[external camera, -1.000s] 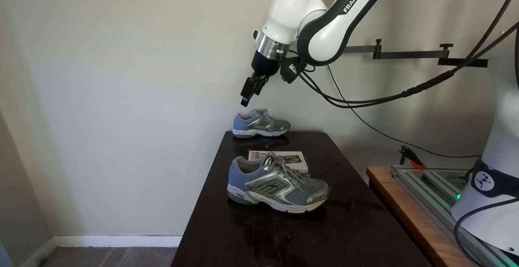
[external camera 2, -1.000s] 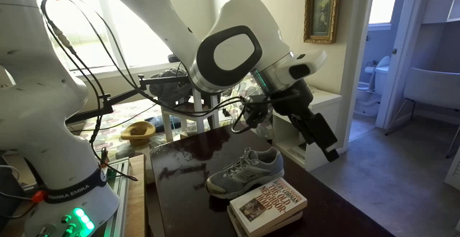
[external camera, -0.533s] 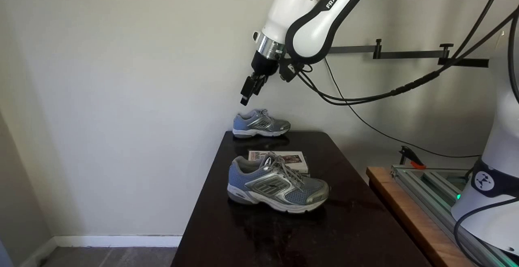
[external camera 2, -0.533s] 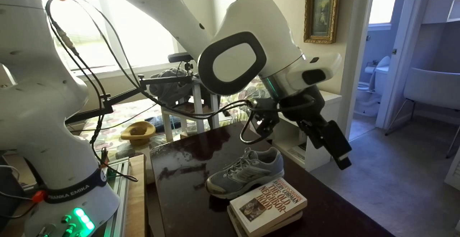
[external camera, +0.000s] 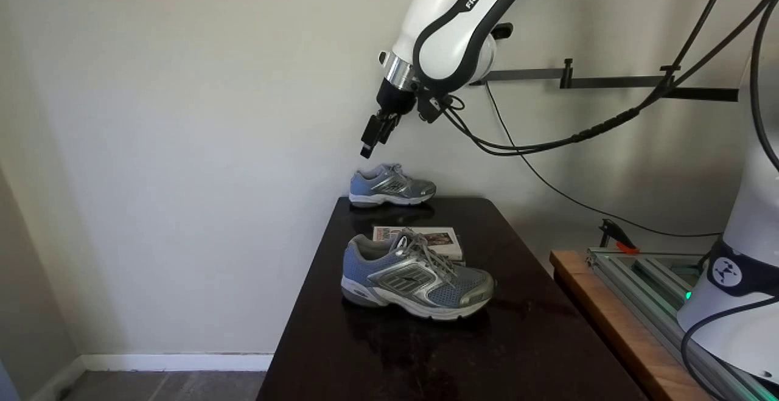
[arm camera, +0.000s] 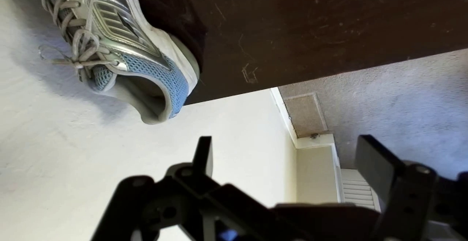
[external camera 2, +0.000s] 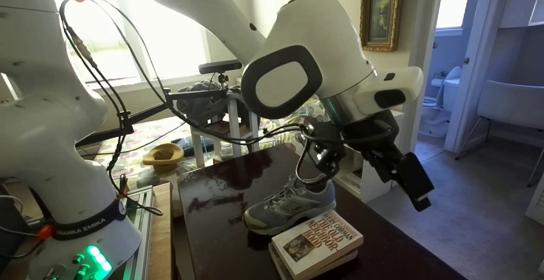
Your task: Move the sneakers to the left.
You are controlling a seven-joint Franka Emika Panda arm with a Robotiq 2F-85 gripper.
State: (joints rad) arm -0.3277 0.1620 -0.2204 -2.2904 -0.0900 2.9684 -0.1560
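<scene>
Sneakers (external camera: 417, 282) in silver-grey with blue are standing upright on a dark, glossy table (external camera: 517, 352), one at either side of the book stack (external camera 2: 316, 244). In an exterior view, the nearer sneaker (external camera: 420, 291) is sitting in front of the stack and hiding part of it; whether the two are touching, I cannot tell. The farther sneaker (external camera: 392, 187) is resting beyond the stack, well apart from it. Both toes are pointing the same way, toward the side of the stack where the robot's base (external camera 2: 85, 224) is standing.

The gripper (arm camera: 285, 147) is hanging higher than the stack and, in an exterior view, over on the farther sneaker's side of it. In the wrist view its fingers (arm camera: 376, 164) are standing wide apart, with pale wall (arm camera: 241, 135) and grey carpet (arm camera: 384, 98) showing between them, while the stack is showing just one pale corner at the upper edge and the farther sneaker is sitting left of that corner. Away past the stack, in an exterior view, a yellow hat (external camera 2: 163, 156) is resting, and a gilt-framed picture (external camera 2: 381, 12) is hanging higher up, to the right of the stack.
</scene>
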